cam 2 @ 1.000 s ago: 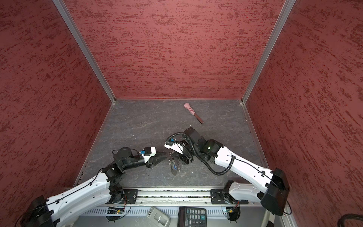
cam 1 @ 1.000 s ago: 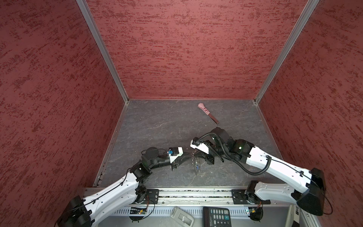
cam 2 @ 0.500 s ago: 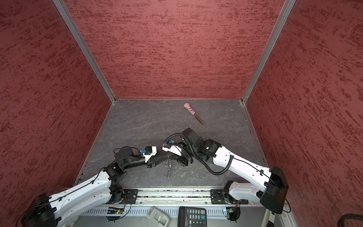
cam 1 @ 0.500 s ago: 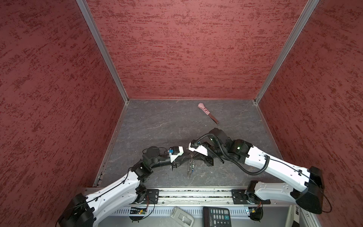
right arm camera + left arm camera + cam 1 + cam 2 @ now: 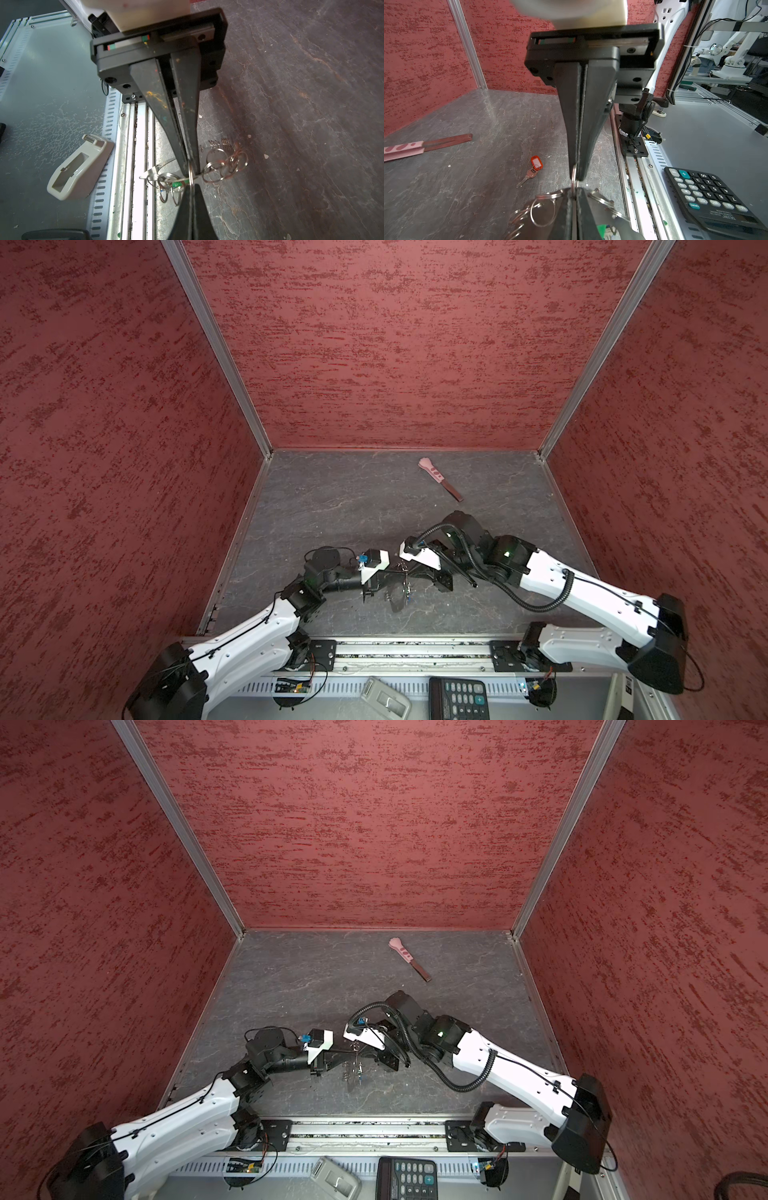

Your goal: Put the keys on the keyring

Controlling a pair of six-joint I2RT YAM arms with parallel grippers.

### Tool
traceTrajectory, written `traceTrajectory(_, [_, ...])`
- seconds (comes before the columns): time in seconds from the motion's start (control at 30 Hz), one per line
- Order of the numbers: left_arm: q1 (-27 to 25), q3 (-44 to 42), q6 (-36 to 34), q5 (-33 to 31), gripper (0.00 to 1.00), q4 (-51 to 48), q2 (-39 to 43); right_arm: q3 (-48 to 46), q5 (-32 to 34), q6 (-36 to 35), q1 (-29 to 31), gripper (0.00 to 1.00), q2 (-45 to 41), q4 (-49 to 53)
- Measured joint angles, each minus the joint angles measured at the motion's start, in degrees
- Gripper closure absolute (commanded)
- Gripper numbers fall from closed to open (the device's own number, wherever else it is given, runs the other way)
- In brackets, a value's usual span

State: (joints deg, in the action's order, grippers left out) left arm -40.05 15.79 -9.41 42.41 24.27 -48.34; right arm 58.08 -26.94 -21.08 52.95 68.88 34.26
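Note:
Near the floor's front middle, my left gripper (image 5: 400, 572) and right gripper (image 5: 410, 571) meet tip to tip; in both top views they look joined. Each is shut on the same silver ring of the keyring (image 5: 406, 590), which hangs below them with its rings and dark strap. In the left wrist view my left gripper (image 5: 576, 190) faces the right gripper (image 5: 578, 176). Loose rings (image 5: 544, 207) and a green-tagged key (image 5: 602, 228) dangle beside them. The right wrist view shows the rings (image 5: 226, 164) and green tag (image 5: 177, 184). A red-tagged key (image 5: 535, 162) lies loose on the floor.
A pink-handled tool (image 5: 437, 477) with a dark blade lies toward the back right of the grey floor (image 5: 332, 506). Red walls close in three sides. Past the front rail (image 5: 415, 649) sit a calculator (image 5: 461, 697) and a grey tape dispenser (image 5: 384, 699).
My right gripper carried the keyring a little to the left. My left gripper, slightly open before, has shut on the ring.

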Motion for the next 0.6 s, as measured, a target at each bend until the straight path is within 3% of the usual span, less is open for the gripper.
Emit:
traceTrajectory(0.23, [0.1,0.0,0.1,0.2,0.83,0.0,0.0,0.0,0.0,-0.4,0.1,1.00,0.0,-0.1])
traceTrajectory(0.6, [0.2,0.0,0.4,0.1,0.90,0.2,0.7,0.0,0.0,-0.4,0.2,1.00,0.4,-0.1])
